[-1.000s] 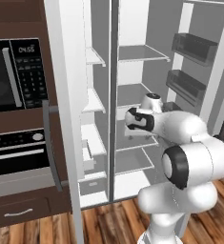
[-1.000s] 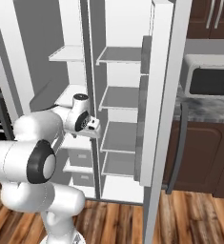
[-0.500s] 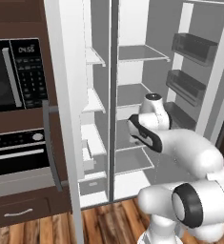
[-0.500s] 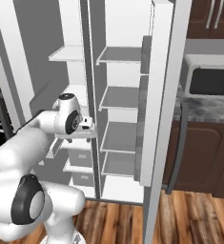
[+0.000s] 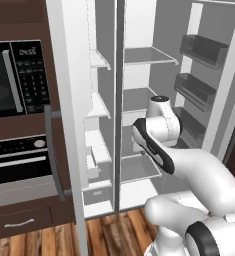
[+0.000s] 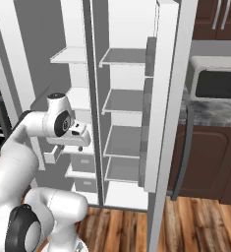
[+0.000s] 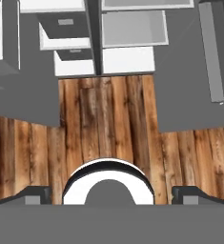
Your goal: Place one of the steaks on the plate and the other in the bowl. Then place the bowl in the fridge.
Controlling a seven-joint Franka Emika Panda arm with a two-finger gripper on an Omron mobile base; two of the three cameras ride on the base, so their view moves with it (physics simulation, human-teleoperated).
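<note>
Gripper [image 7: 111,194] stands spread wide with nothing between its fingertips [image 7: 35,194], pointed straight down at the wood floor [image 7: 108,119] just short of the fridge [image 5: 144,55]. Beyond the fingertips lie the fridge's lowest shelf and drawers, seen from above. Both doors stand swung out to either side of the hand, which leaves the white shelves open to reach, and the hand hangs level with the middle shelves, close in front of them.

By my reading, empty jaws at the open fridge fit a moment either just after a release or between reaches; which one, I cannot tell.

From the left base camera the arm's forearm and wrist cover the hand and a good part of the middle shelves behind it. Whether the bowl rests on one of those covered shelves cannot be made out. The shelves that are plain to see are bare. The steaks and plate cannot be placed from here. The door tops are cut off by the frame.
</note>
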